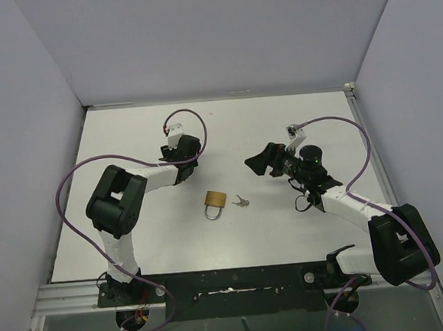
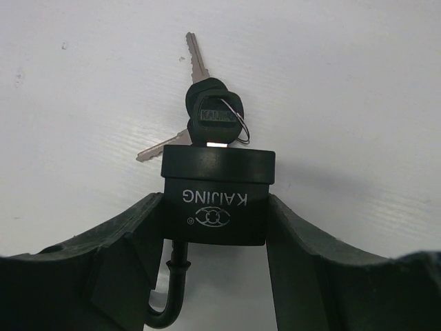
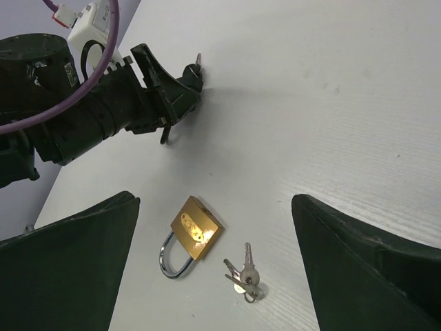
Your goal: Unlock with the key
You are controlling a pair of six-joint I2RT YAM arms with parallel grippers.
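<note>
Dark fingers (image 2: 124, 265) of the left gripper (image 2: 215, 227) clench the black KAIJING-stamped padlock (image 2: 217, 165) by its sides, a black-headed steel key (image 2: 215, 116) seated in its keyway; the wide-open right gripper (image 3: 213, 207), well apart from that padlock, has no key to turn now: the shackle is already open and swung aside.

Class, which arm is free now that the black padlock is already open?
Right. The right gripper is open and free; the left gripper is clamped on the black padlock, with the key inserted at its far end.
</note>
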